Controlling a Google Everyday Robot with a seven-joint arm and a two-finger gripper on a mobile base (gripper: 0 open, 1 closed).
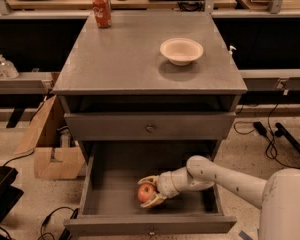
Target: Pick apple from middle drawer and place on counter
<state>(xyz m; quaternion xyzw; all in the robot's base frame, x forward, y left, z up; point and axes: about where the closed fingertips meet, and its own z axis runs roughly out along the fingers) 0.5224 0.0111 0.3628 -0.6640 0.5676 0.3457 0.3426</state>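
Note:
The apple point(145, 192), small and red, lies on the floor of the open middle drawer point(107, 184), near its front centre. My gripper point(150, 191) reaches into the drawer from the right. Its two pale fingers point(148, 179) sit above and below the apple and press against it, so it is shut on the apple, which still rests low in the drawer. The counter point(130, 54) is the flat grey top of the cabinet above.
A white bowl point(181, 50) stands on the counter's right half and a red soda can point(102, 11) at its back left corner. A closed drawer front with a knob point(150, 128) overhangs the open drawer. A cardboard box point(50, 144) and cables lie on the floor at the left.

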